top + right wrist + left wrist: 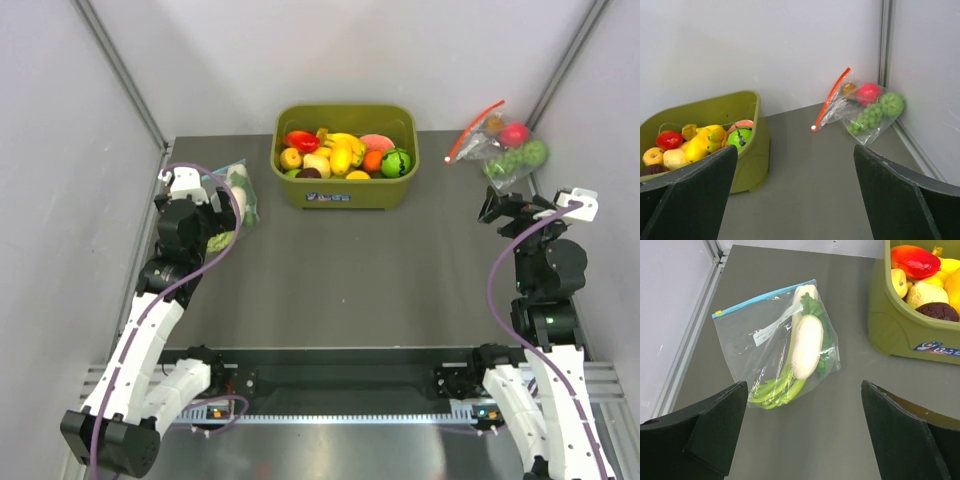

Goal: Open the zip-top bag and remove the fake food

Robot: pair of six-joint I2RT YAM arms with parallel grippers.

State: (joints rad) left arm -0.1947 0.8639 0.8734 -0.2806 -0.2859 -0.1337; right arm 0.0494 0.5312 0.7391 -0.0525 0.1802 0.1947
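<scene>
Zip-top bag [742, 340], crinkly clear plastic, around smooth white radish [806, 346]; both pairs of jaws wide apart.

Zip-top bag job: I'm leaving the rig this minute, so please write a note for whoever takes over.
Left gripper: open, empty, just short of the clear crinkly zip-top bag with the blue-green strip, not touching it.
Right gripper: open, empty, on the right side, far from that bag.
Bag lies flat on the grey table, far left; strip looks shut.
White plastic radish and green-leaved leek inside.
Done: nothing. Left: open bag, take food out.
</scene>
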